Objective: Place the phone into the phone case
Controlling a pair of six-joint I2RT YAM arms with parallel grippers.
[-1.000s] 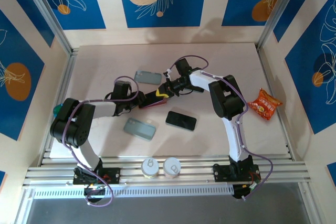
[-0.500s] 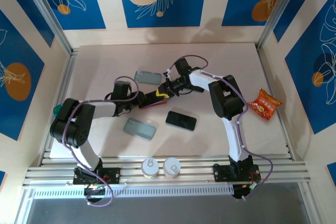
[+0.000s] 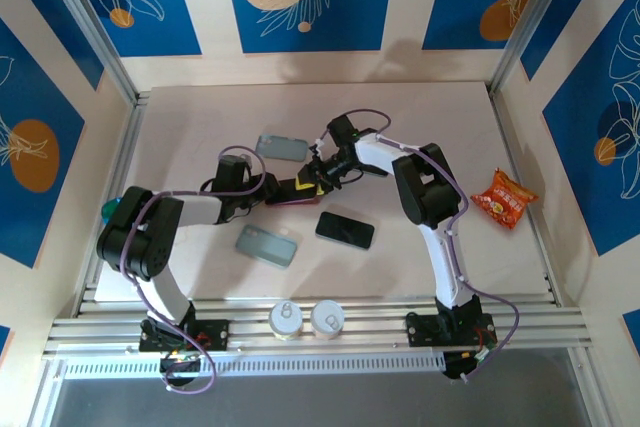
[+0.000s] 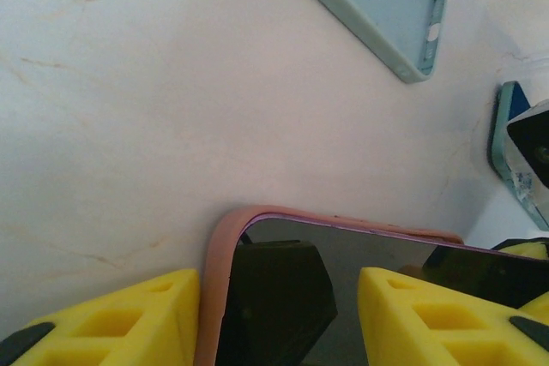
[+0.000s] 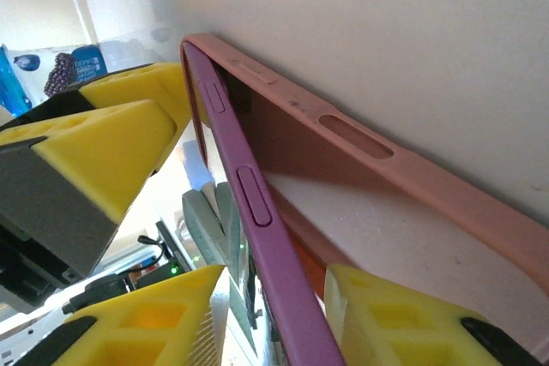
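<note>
Shifted slightly toward the left pincer (image 4: pixel 279 285), the right pincer (image 5: pixel 273 285) is seen loosened around the phone (image 5: pixel 254 199). The phone is judged half seated in the case (image 5: pixel 369 147), which is clamped by the left; pressing home remains.

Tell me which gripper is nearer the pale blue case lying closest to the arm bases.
Left. The left gripper sits just beyond the pale blue case, at one end of the pink case; the right gripper is farther away, beyond and to its right.
</note>
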